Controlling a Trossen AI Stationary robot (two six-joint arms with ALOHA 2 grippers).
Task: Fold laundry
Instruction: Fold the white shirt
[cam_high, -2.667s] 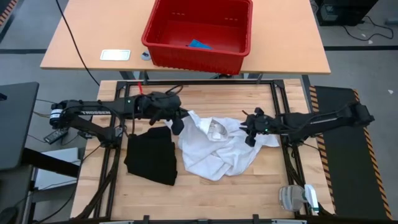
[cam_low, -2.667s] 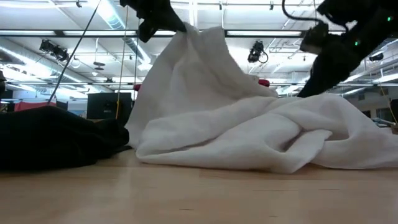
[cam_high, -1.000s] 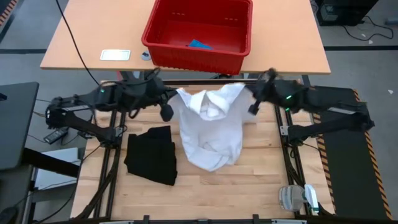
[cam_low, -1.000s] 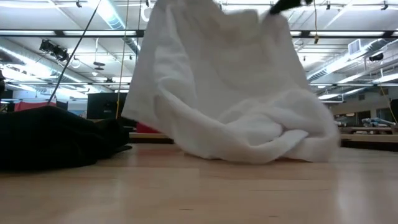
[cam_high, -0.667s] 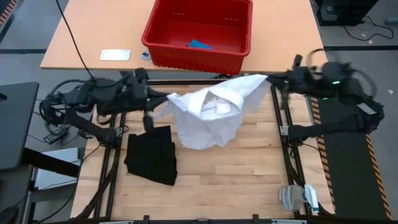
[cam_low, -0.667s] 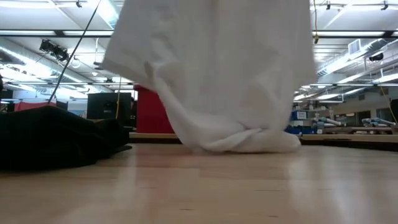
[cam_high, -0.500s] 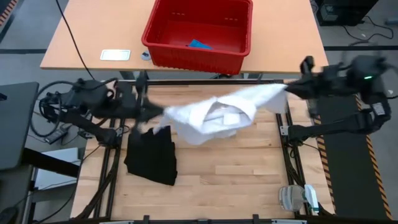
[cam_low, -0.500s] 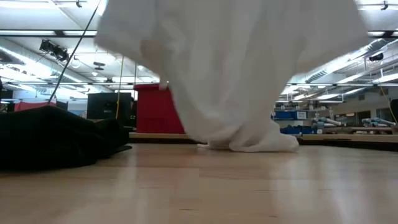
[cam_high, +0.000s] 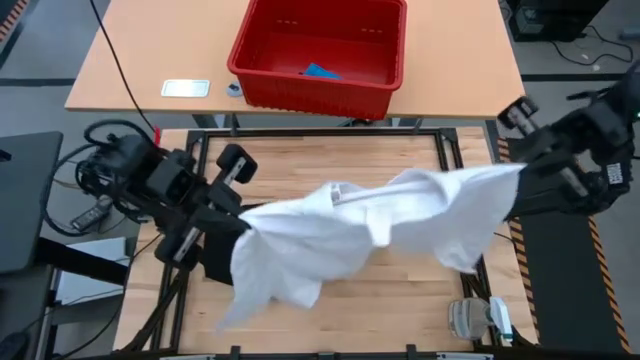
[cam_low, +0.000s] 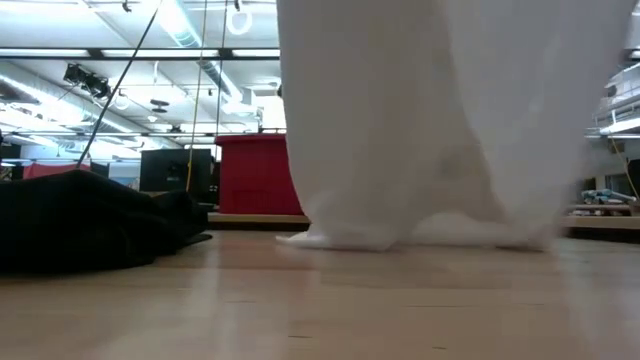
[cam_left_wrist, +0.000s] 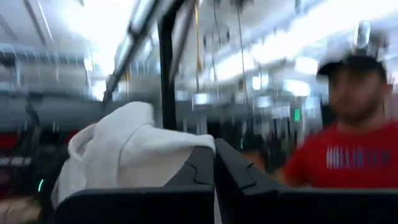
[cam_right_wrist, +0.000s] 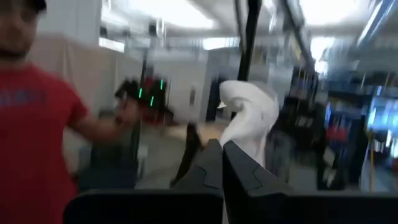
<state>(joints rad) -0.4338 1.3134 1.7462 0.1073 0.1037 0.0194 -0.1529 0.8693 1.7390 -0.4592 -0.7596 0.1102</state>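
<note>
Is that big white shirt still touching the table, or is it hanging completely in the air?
Touching. In the low view the white T-shirt hangs down from above, and its bottom folds rest on the wooden table, with no gap beneath them.

A soft matt white cloth shirt (cam_high: 380, 225), a glossy red plastic basket (cam_high: 320, 55), a smooth pale wood table (cam_high: 400, 300).

You are working in a robotics lab or open workshop hall. Long strip lights (cam_low: 120, 55) are running across a high ceiling with exposed ducts and hanging cables, your wooden surface (cam_high: 400, 300) is sitting inside a black metal frame (cam_high: 440, 150), loose cables (cam_high: 70, 180) are trailing beside it, and a person in a red shirt (cam_left_wrist: 336, 168) is standing among distant benches.
</note>
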